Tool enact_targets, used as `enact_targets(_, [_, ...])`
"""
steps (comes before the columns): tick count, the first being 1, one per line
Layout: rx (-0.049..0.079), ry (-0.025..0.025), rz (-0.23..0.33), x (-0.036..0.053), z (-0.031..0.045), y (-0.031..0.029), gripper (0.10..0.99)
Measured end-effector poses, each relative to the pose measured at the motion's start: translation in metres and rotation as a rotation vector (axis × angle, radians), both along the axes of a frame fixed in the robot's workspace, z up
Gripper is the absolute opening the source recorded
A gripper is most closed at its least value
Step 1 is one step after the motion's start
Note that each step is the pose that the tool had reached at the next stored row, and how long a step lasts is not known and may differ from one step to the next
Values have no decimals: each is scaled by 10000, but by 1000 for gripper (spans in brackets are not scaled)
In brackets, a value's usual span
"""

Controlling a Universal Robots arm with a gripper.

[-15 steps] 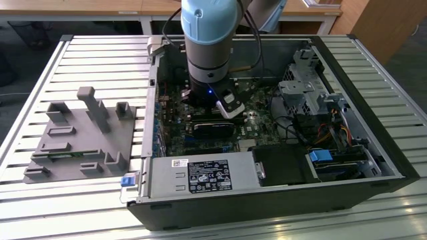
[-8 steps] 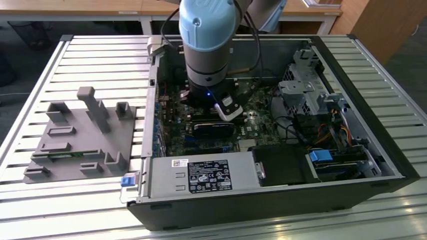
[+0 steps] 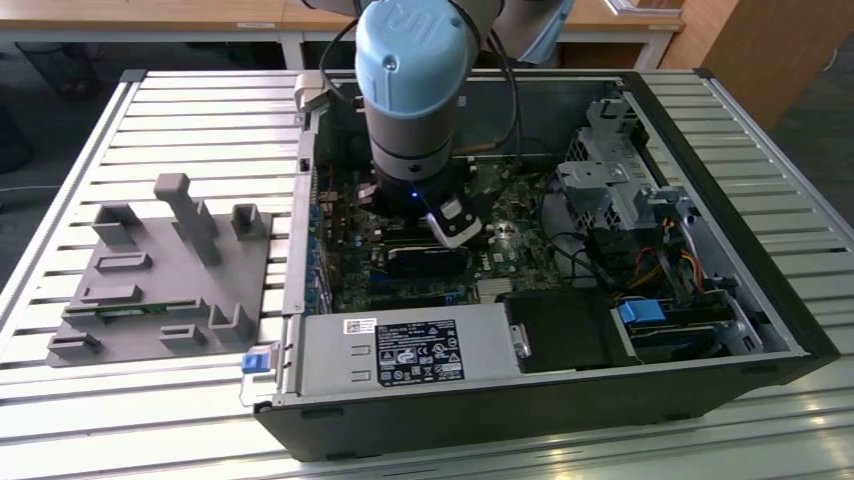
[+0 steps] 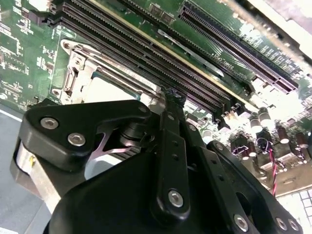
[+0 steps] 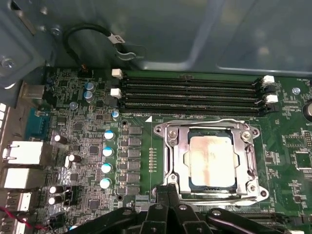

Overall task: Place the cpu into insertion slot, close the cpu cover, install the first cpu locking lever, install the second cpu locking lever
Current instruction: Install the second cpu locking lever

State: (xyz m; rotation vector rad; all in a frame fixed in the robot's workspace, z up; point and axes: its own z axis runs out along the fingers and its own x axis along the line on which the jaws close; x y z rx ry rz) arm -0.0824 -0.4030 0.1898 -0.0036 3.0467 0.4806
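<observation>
The cpu (image 5: 212, 160) already lies in the insertion slot (image 5: 181, 168) with the cpu cover (image 5: 171, 144) folded down over its edges, just beside the four long memory slots (image 5: 190, 95). The gripper (image 5: 167, 191) hangs at the socket's near edge, its fingers (image 4: 171, 105) drawn together, apparently on nothing. To seat a locking lever well, it should press down steadily and swing it sideways under its catch. One chip, one cover; the levers cannot be counted surely.

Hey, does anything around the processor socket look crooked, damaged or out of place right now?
Nothing stands out. In the first wrist view the cpu lies flat and square in the socket, with the cpu cover closed evenly around it. The gripper sits at the frame's edge.
</observation>
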Motion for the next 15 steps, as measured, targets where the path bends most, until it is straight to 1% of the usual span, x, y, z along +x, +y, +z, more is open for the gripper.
enact_targets(3, [110, 0, 1, -11, -20, 0, 106])
enact_targets(4, [176, 2, 0, -25, -28, -1, 106])
enact_targets(5, [194, 2, 2, -26, -28, -1, 106])
enact_targets(8, [205, 0, 0, -29, -24, -1, 106])
enact_targets(12, [205, 1, 0, -30, 21, -1, 106])
enact_targets(15, [207, -1, 0, -29, 38, -1, 106])
